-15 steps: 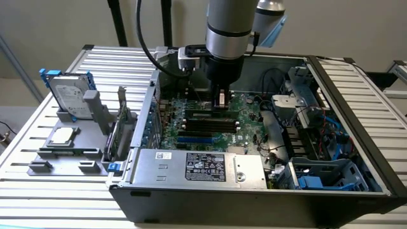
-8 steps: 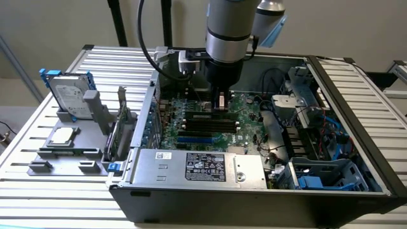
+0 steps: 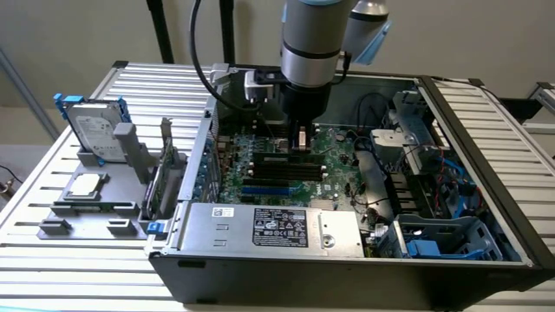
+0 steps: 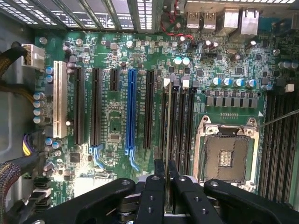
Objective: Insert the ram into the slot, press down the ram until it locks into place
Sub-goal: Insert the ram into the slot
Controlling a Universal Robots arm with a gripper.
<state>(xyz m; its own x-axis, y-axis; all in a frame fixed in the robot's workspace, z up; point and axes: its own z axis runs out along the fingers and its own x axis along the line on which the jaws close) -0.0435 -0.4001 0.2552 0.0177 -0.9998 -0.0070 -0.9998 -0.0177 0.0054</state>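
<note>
Slatted metal counter [image 3: 78, 273] carries an open case [image 3: 260, 279], where the end effector [image 3: 301, 144], at 12 o'clock of the power supply [image 3: 260, 224] in the exterior view, is clenched on the ram [image 4: 167, 121], held edge-on along a black slot [image 4: 163, 140] near the blue slot [image 4: 131, 112].

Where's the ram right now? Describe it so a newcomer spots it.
Inside the open black computer case, find the square metal processor socket on the big green motherboard. Beside it lie long black memory slots in parallel. The ram is the thin flat board standing on edge over them, pinched in the black gripper; it is the only upright board there.
</note>
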